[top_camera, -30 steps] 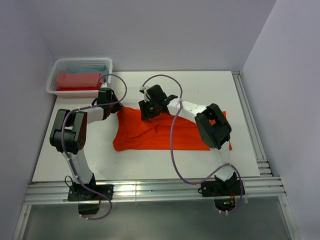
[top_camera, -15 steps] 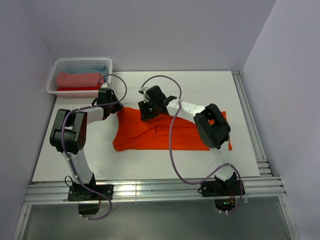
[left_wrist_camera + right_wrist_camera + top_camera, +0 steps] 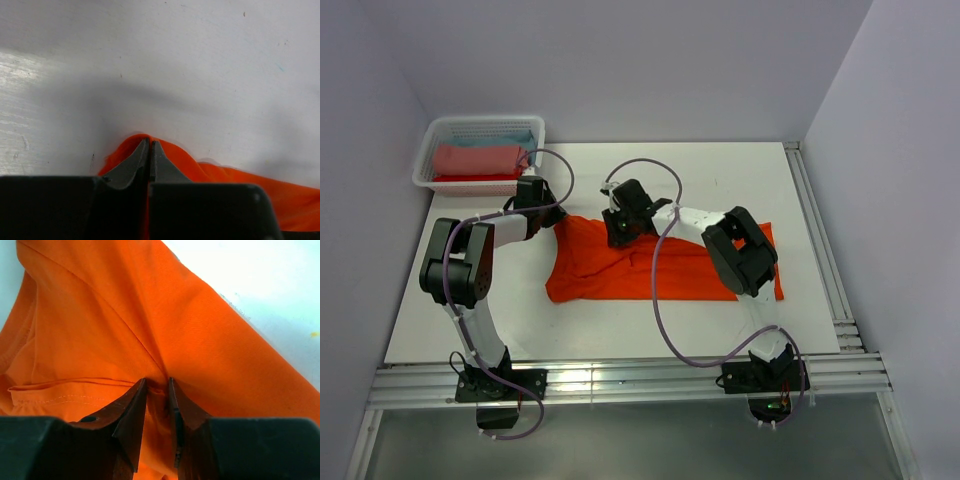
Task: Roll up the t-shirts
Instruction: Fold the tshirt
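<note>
While the bright orange short-sleeved cloth t-shirt (image 3: 600, 270) is lying spread across the middle of the flat white table (image 3: 720, 170), its long side running left to right, both arms are reaching down onto its far edge. The left gripper (image 3: 555, 218) is sitting at the far left corner of the orange t-shirt. In the left wrist view its black fingers are pressing tightly together (image 3: 150, 142), and the orange cloth (image 3: 225, 175) is rising in a small peak around their tips, so they are pinching that corner just above the bare tabletop (image 3: 175, 60).

The right gripper (image 3: 617, 235) is bearing down further along the same far edge, near the left gripper but not touching it. In the right wrist view its fingers (image 3: 157, 382) are standing only a narrow gap apart, and a fold of the orange fabric (image 3: 100, 315) is bunching up between them, with a crease running down into the gap; they are nipping that fold. A strip of white table (image 3: 260, 285) is showing beyond the hem. The right end of the orange t-shirt is passing under the right arm's elbow.

At the far left corner of the table a white plastic lattice basket (image 3: 485, 120) is holding a salmon-pink cloth roll (image 3: 475, 158), with a light blue cloth roll (image 3: 510, 138) behind it and a red cloth roll (image 3: 470, 178) in front.
</note>
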{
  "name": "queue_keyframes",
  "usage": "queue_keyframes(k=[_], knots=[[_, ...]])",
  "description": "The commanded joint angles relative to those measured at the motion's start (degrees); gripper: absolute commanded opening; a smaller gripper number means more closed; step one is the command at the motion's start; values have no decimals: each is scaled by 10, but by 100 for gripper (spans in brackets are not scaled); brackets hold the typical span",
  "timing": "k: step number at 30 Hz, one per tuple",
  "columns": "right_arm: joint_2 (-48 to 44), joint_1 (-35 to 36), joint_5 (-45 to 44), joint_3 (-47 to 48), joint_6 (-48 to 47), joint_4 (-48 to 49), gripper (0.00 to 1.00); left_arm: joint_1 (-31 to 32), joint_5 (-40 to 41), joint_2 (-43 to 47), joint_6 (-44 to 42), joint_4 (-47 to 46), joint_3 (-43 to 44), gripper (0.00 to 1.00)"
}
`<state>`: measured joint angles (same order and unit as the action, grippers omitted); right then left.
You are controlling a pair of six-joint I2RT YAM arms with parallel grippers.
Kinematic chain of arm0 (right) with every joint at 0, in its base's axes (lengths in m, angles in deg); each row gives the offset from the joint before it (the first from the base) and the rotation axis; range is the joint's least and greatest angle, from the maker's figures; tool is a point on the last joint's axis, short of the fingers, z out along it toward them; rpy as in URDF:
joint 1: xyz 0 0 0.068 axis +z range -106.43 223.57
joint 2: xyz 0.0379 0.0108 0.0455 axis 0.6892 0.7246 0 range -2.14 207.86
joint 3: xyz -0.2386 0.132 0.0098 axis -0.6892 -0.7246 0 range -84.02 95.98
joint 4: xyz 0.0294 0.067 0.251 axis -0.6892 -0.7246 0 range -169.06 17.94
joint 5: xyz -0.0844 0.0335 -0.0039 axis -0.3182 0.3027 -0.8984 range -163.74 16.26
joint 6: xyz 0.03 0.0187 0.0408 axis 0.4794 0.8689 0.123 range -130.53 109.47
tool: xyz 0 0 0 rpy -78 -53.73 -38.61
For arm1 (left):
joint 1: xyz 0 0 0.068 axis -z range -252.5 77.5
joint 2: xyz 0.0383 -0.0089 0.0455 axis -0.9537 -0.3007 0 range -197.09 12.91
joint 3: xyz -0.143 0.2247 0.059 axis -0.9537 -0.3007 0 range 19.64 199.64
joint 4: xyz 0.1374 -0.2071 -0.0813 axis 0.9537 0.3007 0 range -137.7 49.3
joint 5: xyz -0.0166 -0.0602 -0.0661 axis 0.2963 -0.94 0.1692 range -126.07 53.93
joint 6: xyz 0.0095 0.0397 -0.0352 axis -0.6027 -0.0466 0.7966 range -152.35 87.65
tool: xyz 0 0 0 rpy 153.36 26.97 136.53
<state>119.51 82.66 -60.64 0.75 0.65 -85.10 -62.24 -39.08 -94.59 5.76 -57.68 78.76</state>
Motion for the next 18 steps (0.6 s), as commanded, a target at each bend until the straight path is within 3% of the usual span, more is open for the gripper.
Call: queue_keyframes(k=[1,4,9,18], knots=[[-35,5,-7,-15,2,23,31,-2,-7,15,-15,-4,14,6],[-40,4,-6,-18,4,26,31,-1,-1,16,-16,-1,14,6],[-50,4,-7,-24,7,35,41,1,4,20,-20,4,15,6],[-73,4,-12,-37,7,44,38,4,7,18,-22,9,20,5]])
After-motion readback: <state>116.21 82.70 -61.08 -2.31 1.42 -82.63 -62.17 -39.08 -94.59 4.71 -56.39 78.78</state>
